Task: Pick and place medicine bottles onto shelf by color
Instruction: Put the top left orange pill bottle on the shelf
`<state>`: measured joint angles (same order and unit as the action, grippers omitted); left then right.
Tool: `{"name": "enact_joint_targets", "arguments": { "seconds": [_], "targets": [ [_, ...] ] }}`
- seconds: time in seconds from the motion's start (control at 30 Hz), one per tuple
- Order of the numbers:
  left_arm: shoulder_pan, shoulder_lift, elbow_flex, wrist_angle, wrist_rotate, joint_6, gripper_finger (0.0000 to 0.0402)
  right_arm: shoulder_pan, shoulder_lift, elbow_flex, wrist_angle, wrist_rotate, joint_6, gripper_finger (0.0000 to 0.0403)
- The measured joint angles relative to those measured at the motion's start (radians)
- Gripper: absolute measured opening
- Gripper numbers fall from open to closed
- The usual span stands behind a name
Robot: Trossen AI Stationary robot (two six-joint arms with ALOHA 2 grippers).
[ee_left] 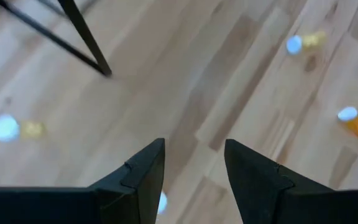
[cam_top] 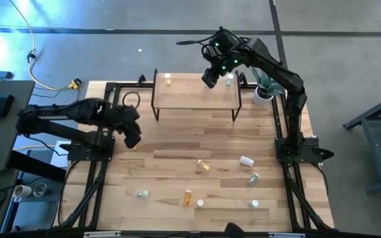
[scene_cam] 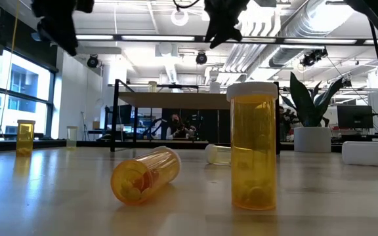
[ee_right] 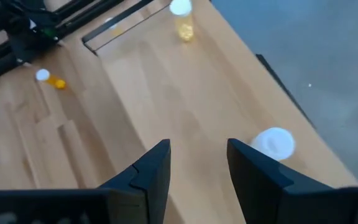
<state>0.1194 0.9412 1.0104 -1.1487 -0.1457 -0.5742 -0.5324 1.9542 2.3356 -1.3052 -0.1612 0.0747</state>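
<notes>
The left hand [cam_top: 132,139] hovers over bare desk [cam_top: 170,165], fingers apart, empty. 2 bottles stand on the shelf [cam_top: 190,98], one yellow [cam_top: 168,80]. The right hand [cam_top: 210,79] hangs above it, fingers apart, empty. About 7 bottles [cam_top: 204,166] wait on the desk.

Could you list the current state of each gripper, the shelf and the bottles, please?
left gripper: open, empty, over bare table.
right gripper: open, empty, above the shelf.
shelf: holds two upright bottles.
yellow bottle: upright on shelf.
capped orange bottle: upright on table.
another capped orange bottle: lying on its side.
</notes>
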Motion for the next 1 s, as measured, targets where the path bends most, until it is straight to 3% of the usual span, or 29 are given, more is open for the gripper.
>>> {"name": "enact_joint_targets", "arguments": {
  "seconds": [0.23,0.43,0.7,1.0],
  "targets": [
    [-0.193,-0.087,-0.115,0.0,-0.041,-0.195,0.0159,0.061,0.0,0.0,-0.004,0.0,0.058,0.0149],
    [-0.289,-0.127,-0.187,0.0,-0.091,-0.334,0.0159,0.109,0.001,0.0,-0.008,0.0,0.059,0.0149],
    [-0.28,-0.126,-0.258,0.0,-0.084,-0.521,0.0161,0.164,0.001,0.0,-0.019,0.001,0.066,0.0149],
    [-0.248,-0.126,-0.261,-0.011,-0.072,-0.644,0.0198,0.21,0.001,0.0,-0.019,0.001,0.083,0.0149]
  ]
}}
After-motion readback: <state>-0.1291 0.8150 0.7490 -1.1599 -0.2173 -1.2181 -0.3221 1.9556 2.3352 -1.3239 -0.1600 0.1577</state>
